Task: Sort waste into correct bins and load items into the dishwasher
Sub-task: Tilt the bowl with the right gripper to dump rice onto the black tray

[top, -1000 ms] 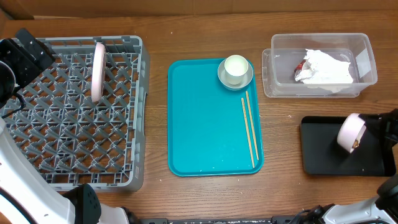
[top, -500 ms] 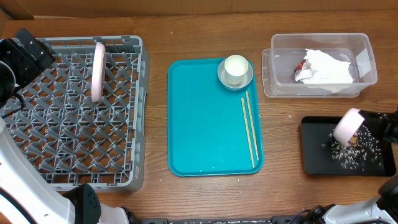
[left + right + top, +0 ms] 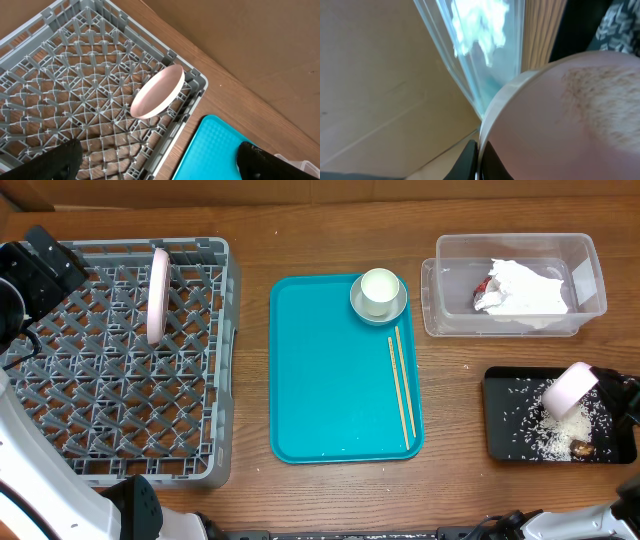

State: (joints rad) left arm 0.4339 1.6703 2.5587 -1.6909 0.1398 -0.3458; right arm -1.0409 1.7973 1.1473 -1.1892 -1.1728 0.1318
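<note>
Overhead view, lower right: the right pincer clamps the rim of a small pinkish round bowl, tipped over the shallow black rectangular tray, where loose white rice grains and a small brown food scrap lie. Upper left, the left pincer hangs spread wide, empty, above the grey lattice dish rack. Clinging grains could drop onto the desk if the bowl leaves early; that rim-only hold might slip.

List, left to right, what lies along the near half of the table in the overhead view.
Grey dish rack → teal tray → chopsticks near that tray's right edge → black tray holding rice, with the bowl tilted over it.
</note>
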